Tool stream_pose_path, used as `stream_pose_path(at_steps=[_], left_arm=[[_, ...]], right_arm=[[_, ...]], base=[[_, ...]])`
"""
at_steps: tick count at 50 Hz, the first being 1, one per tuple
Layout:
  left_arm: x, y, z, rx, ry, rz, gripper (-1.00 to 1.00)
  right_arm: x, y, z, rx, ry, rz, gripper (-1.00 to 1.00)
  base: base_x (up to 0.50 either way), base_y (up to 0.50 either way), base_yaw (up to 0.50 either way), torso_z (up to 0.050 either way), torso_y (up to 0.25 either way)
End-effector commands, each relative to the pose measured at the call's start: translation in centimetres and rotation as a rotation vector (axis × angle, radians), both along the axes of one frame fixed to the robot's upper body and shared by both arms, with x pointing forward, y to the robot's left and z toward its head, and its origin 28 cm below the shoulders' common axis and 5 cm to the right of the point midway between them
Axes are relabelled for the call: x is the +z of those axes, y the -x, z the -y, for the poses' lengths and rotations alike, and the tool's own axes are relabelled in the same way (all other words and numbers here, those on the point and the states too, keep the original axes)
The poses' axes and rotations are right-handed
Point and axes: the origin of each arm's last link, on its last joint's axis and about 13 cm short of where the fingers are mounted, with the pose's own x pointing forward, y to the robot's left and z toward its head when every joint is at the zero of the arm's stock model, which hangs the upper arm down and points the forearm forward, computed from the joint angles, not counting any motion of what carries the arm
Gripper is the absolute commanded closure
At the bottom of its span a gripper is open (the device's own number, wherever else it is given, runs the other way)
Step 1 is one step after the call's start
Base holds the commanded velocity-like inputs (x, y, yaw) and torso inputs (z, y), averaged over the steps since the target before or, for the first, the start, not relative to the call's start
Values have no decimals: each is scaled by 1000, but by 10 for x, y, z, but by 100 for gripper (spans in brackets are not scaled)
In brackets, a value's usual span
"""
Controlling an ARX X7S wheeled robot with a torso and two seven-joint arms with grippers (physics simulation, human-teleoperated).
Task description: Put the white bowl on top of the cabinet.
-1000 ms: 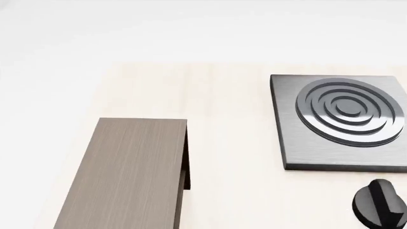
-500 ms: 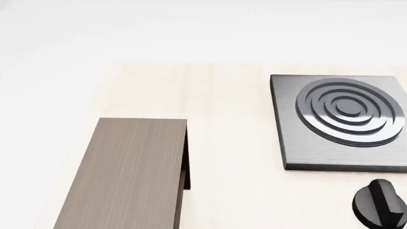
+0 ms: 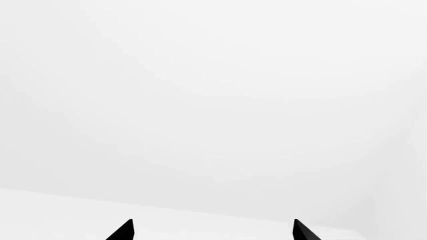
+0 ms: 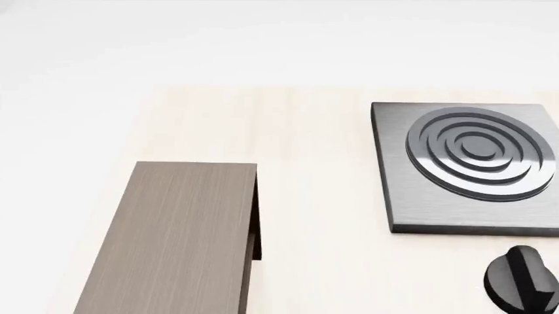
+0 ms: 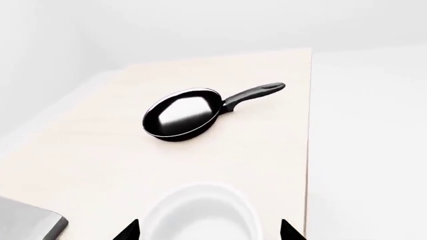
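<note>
Nothing has moved in the head view since the earlier frames: cabinet, stove plate and knob sit exactly as before.

White bowl (image 5: 200,212) seen only in right wrist view, on the pale desk (image 5: 80,165) near one side edge, directly ahead of the right gripper (image 5: 209,231); deep, glossy, thick rounded rim, nothing visible inside. Right fingertips (image 5: 128,231) are black wedges, jaws apart on either side of the bowl, not touching it. Black frying pan (image 5: 182,113) further along the desk toward its far corner, empty, shiny inside, handle toward the same side edge.

Left gripper (image 3: 212,231): two black tips against blank white, jaws apart, holding nothing.

Head view: cabinet (image 4: 175,242), long box, flat grey-brown wood-grain top, dark side, by the desk's left edge, top bare. Stove plate (image 4: 472,163), square brushed grey with raised concentric rings, toward the right edge. Black knob (image 4: 522,275) just nearer than it, at the right.
</note>
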Motion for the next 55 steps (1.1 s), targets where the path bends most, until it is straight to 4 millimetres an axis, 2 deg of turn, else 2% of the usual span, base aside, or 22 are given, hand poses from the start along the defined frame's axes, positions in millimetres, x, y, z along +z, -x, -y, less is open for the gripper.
stream_pose_path(at_steps=[1,19,36,43,55], left_arm=[[0,0,0,-1,1,-2,-100],[-1,-1,0,-3,4,-5,-100],[-1,-1,0,0,2,-5,-100],[-2,-1,0,-1,4,-8,-100],[-1,-1,0,-3,4,-6,-100]], right_arm=[[0,-3,8,-22,-32,-13,-100],[10,-11,20,-32,-114,-63,-100],[19,-19,33,41,-231,-54,-100],[31,-9,39,9,-250,9,-100],[32,5,44,-53,-260,45,-100]], base=[[0,0,0,0,0],[0,0,0,0,0],[0,0,0,0,0],[0,0,0,0,0],[0,0,0,0,0]])
